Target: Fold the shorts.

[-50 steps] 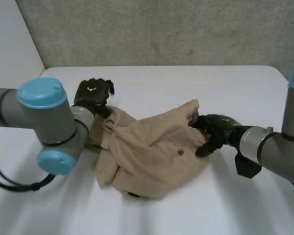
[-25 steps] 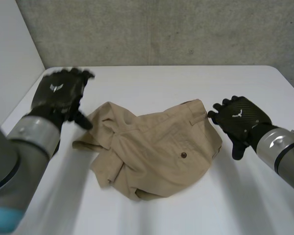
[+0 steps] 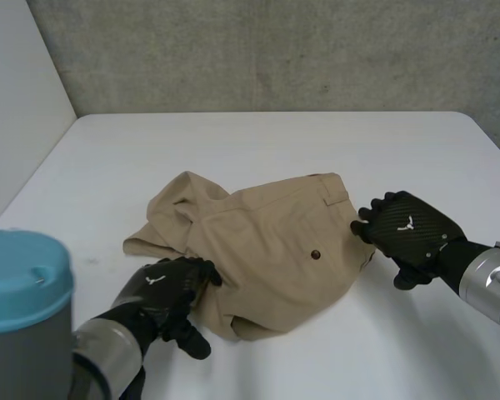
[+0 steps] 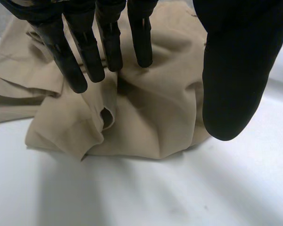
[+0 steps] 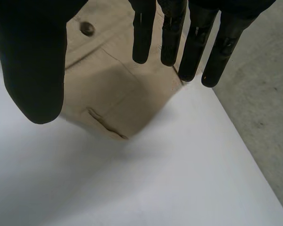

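The shorts (image 3: 267, 250) lie bunched in the middle of the table (image 3: 317, 142), one leg lying loosely over the other. I'd say the fold has not begun, with both hands placed for a fresh grip. The left hand (image 3: 162, 292) is at the rumpled edge nearest the table's front, fingers (image 4: 85, 56) straight, thumb wide, pinching nothing. The right hand (image 3: 408, 225) sits at the waistband corner toward the table's right edge, likewise spread. Next, each hand needs to close on cloth.
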